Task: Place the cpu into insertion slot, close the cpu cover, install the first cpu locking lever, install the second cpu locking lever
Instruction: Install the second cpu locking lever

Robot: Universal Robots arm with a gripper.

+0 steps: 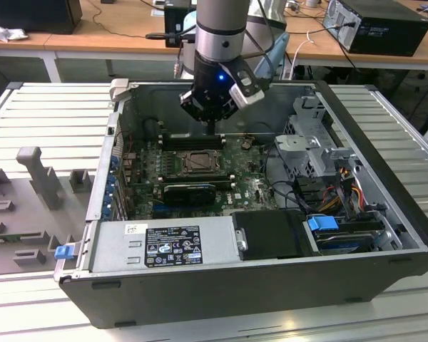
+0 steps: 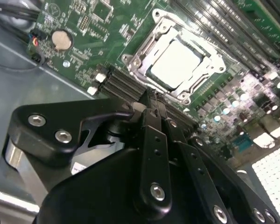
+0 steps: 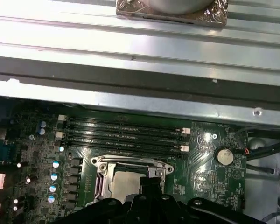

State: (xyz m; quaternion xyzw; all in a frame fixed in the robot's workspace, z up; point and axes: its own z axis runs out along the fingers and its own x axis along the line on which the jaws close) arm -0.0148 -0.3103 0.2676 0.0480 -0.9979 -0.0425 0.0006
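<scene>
**Cpu seated in its socket, pincer just above**

Cpu [image 2: 177, 63] lies flat inside the insertion slot [image 2: 213, 81] on the green motherboard [image 3: 205, 144]. I judge it light, stiff and fragile, best held by its edges. The pincer [image 2: 149, 100] hangs close over the slot's edge, fingers narrow and holding nothing.

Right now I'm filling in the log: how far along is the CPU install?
Done: the cpu sits in the slot, and the cover looks closed around it. In hand: nothing; the shut fingers of the gripper hang just above the socket's edge beside the memory slots. Whether either locking lever is latched cannot be told.
</scene>
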